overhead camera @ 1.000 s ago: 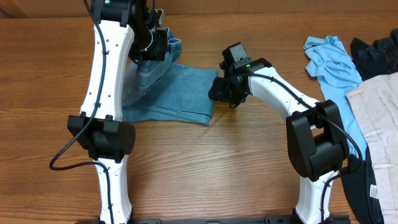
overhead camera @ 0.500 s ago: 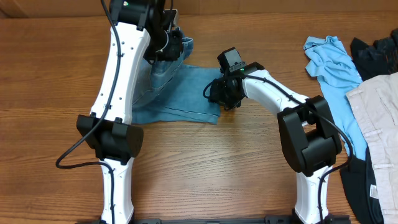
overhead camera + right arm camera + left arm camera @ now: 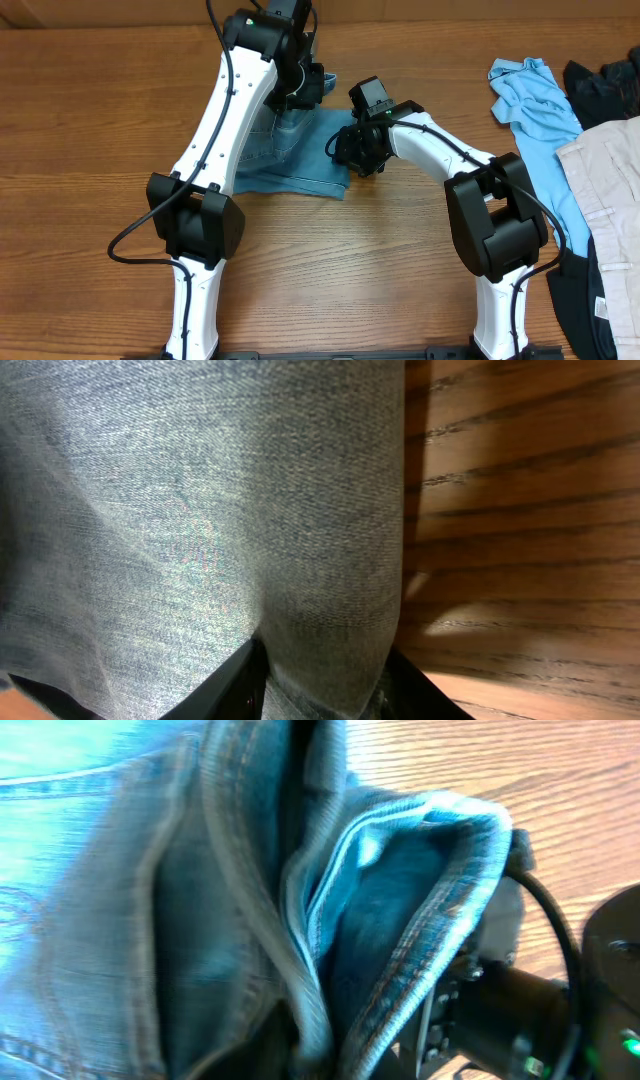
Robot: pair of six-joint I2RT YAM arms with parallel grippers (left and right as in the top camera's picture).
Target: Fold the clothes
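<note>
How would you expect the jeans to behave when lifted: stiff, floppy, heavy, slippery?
Probably floppy: the jeans bunch into folds under the left tool. Likely weighty, given thick double-stitched seams. Probably not slippery; the weave looks coarse.

Pair of light-wash blue denim jeans (image 3: 310, 165), folded into a flat, roughly rectangular layer on the brown wooden desk (image 3: 90, 150), toward its far middle. Lies smooth along the near and right edges, a stitched hem line running close by the near edge. Rises at the far left part into a bunched fold, lifted off the desk. Shows there, seen close, doubled orange-stitched seams, a thick edge curled open and paler inner cloth. Ends at the right in plain, even-weave cloth beside bare wood.
</note>
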